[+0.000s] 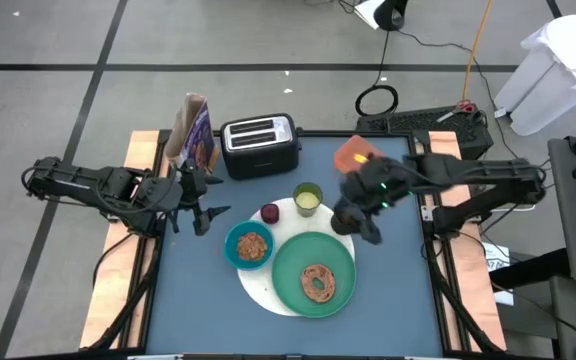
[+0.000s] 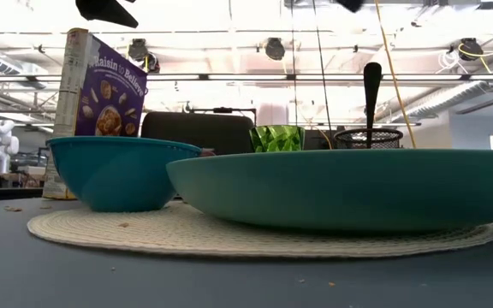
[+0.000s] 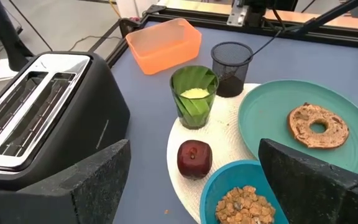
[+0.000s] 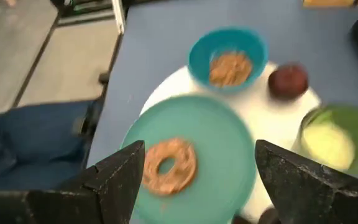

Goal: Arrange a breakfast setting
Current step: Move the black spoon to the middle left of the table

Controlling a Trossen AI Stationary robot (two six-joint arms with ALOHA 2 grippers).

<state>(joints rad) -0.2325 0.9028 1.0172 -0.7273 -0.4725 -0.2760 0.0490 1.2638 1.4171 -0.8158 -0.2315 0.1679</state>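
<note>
Right end effector (image 1: 366, 222), open and empty, hovers over small black cup (image 3: 231, 60), orange tray (image 3: 164, 43) and toaster (image 1: 259, 144) behind.

Bright overhead light; right wrist view blurred, perhaps motion.

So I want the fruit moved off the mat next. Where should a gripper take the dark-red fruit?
Grip the dark-red fruit across its round middle, coming straight down from above. It sits on the white mat, with the blue bowl and lime cup close by, so a side approach looks crowded.
</note>
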